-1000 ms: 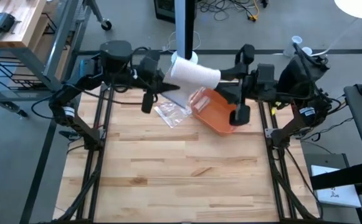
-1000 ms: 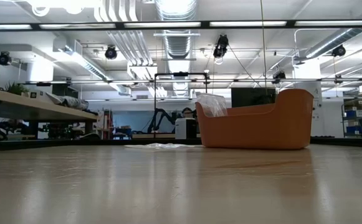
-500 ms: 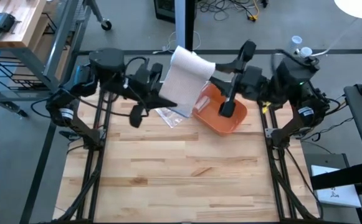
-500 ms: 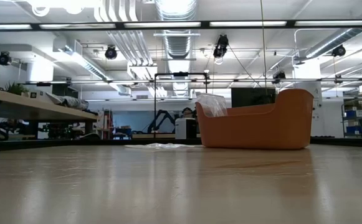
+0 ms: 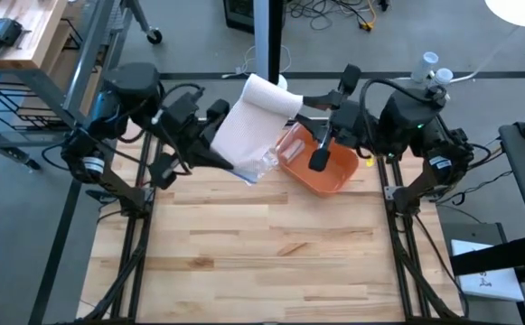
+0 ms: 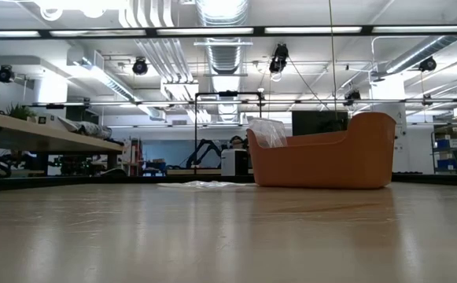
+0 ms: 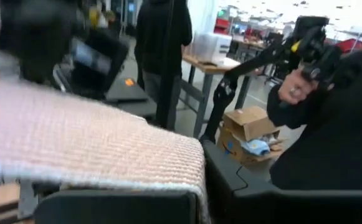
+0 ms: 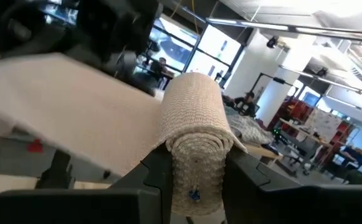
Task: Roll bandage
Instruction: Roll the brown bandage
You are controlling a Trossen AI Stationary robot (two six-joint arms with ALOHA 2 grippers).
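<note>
Two claws share one bandage (image 5: 248,126), held in the air above the far edge of the tabletop (image 5: 262,253). Right claw (image 8: 196,167) pinches the rolled end: its wrist view shows the coiled core squeezed between both fingers (image 8: 157,174), jaws narrow around it. Left claw (image 5: 210,149) is closed on the loose tail; its wrist view shows the flat knit strip lying across the finger (image 7: 118,208), drawn out toward the right arm. Strip hangs slack-to-taut between them, sloping down toward the left side.

Below: orange bin (image 5: 321,167) with a clear wrapper (image 6: 267,130) inside, another plastic wrapper (image 5: 253,164) flat on the wood beside it. Low view shows neither claw, only bin and wrapper.

Your risks from here, judged:
- Pull the arms apart and the roll unwinds instead of tightening, or the tail slips from the left claw.
- Slacken too much and the turns go loose and lopsided.
- Right grip sits on the soft coil; twisting could telescope the core out sideways.
- Drop anything and it likely lands in the bin or off the far edge.
</note>
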